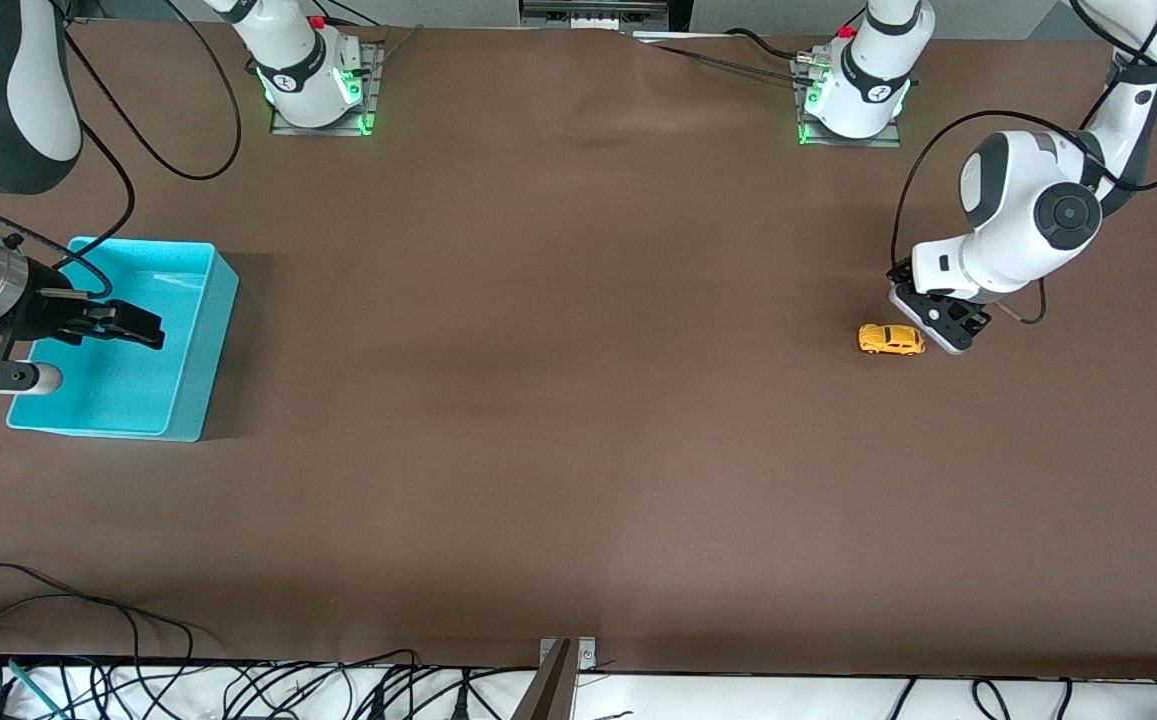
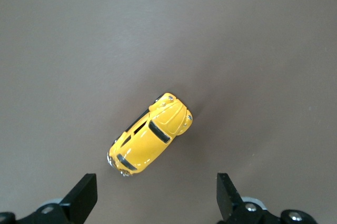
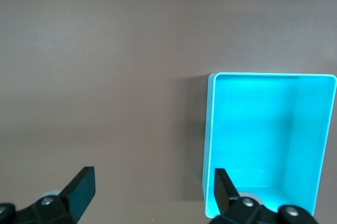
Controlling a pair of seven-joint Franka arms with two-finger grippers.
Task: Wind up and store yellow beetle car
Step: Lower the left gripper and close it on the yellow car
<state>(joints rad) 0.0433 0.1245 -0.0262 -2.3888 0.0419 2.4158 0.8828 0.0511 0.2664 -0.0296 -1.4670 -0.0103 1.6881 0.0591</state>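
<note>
In the front view the yellow beetle car (image 1: pixel 891 340) sits on the brown tabletop (image 1: pixel 558 400) toward the left arm's end, on its wheels, just beside the left gripper (image 1: pixel 941 322), which hangs low over the tabletop next to the car without touching it. At the right arm's end of the tabletop stands the turquoise bin (image 1: pixel 193 345), open at the top, and the right gripper (image 1: pixel 128 325) hovers above its inside with its fingers pointing almost straight down. In the left wrist view the yellow beetle car (image 2: pixel 150 134) lies diagonally on the tabletop, ahead of the two dark fingers (image 2: pixel 81 197) and roughly centred on the gap between them, though not yet inside it; the fingers stand wide apart and hold nothing. In the right wrist view the right gripper's fingers (image 3: pixel 79 187) are likewise spread wide and grip nothing; one fingertip is over the bare tabletop, the other over the rim of the turquoise bin (image 3: pixel 208 145), whose hollow interior spreads out past that finger.
</note>
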